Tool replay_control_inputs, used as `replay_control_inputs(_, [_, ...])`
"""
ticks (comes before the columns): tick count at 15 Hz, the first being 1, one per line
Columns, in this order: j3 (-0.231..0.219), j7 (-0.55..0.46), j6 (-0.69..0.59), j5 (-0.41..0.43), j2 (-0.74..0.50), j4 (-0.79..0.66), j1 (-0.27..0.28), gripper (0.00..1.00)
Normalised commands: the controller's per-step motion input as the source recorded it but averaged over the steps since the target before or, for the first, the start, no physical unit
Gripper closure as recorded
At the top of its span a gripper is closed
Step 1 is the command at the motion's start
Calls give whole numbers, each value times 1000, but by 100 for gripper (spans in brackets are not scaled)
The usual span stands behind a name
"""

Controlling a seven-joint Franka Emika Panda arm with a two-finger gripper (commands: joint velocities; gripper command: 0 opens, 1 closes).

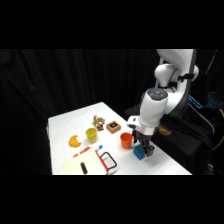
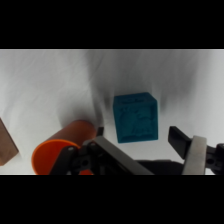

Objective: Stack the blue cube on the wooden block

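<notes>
Orange cup (image 2: 62, 145) beside blue cube (image 2: 135, 118)

White tabletop (image 1: 65, 125) against dark background. Resting on it: blue cube (image 1: 139, 152) near right edge, orange cup (image 1: 126, 140) just beside it. Farther back, wooden block (image 1: 113, 127) with dark square on top, tan wooden figure (image 1: 98, 121) beside it. Yellow cup (image 1: 91, 134) and orange-yellow object (image 1: 75, 141) toward left. Blue-tipped pen (image 1: 90, 149) near front.

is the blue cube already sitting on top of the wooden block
No, in the side view the blue cube rests on the table beside the orange cup, while the wooden block lies apart from it, with no cube on top.
</notes>
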Motion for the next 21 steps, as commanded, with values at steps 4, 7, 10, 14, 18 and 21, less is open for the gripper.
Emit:
replay_control_inputs(4, [-136,79,215,-38,20,-76,157,0])
replay_control_inputs(7, [-117,62,208,-7,13,-78,151,0])
replay_control_inputs(10, [-105,28,226,34,42,-62,126,0])
replay_control_inputs(14, [-125,4,241,62,51,-43,137,0])
replay_control_inputs(18, [-117,-37,204,111,46,-19,148,0])
replay_control_inputs(21, [-129,-40,161,115,28,-8,167,35])
